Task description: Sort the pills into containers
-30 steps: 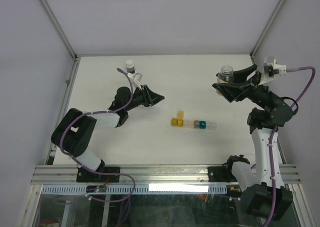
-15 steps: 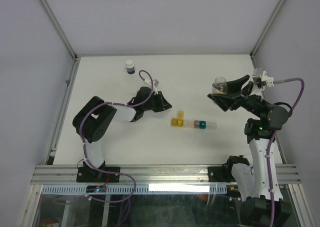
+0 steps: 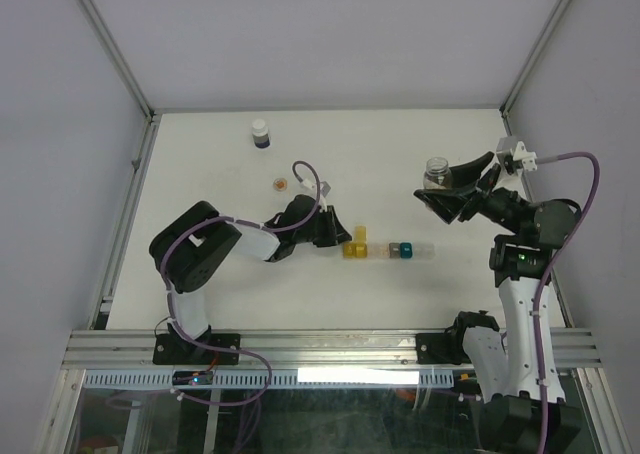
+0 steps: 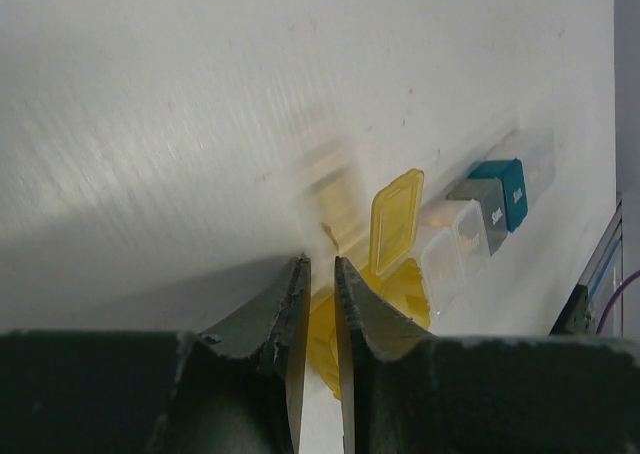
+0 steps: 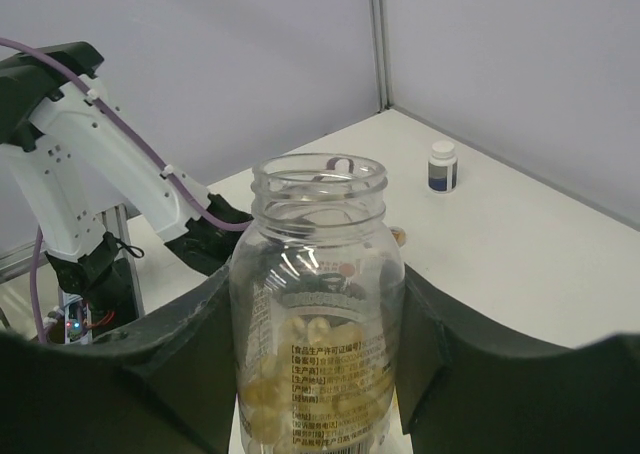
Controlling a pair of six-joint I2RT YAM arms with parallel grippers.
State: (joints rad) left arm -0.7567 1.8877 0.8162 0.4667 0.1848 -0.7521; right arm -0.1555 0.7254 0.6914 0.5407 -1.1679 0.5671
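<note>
Surface (image 3: 200,174): white. The work sits at its middle, and I hold the jar aloft toward the right edge.
Jar (image 5: 318,274): clear, upright, with its mouth uncapped. I judge it rigid, smooth and fairly light. A grip on the straight wall below the shoulder suits it, and any tilt needs to be gentle or the contents will come out all at once.
Containers (image 3: 385,249): a short row lying side by side at mid-surface, nearer the near edge than the far one. The yellow box (image 4: 385,284) is at the left end, then clear ones, with the teal box (image 4: 500,189) toward the right. I judge them featherweight, thin-walled and easy to push out of line, so they are better steadied from the side than squeezed.
Yellow lid (image 4: 397,219): hinged and standing open.
Pills (image 5: 300,394): pale yellow, heaped in the bottom of the jar. They are small and likely to roll or bounce.
Right pincer (image 5: 318,369): grasping the jar, one finger on each side of its lower wall.
Left pincer (image 4: 320,269): all but clenched, with only a slit between the fingers and nothing in it. The tips are down at the yellow box's left side, and I cannot tell whether they touch it.
</note>
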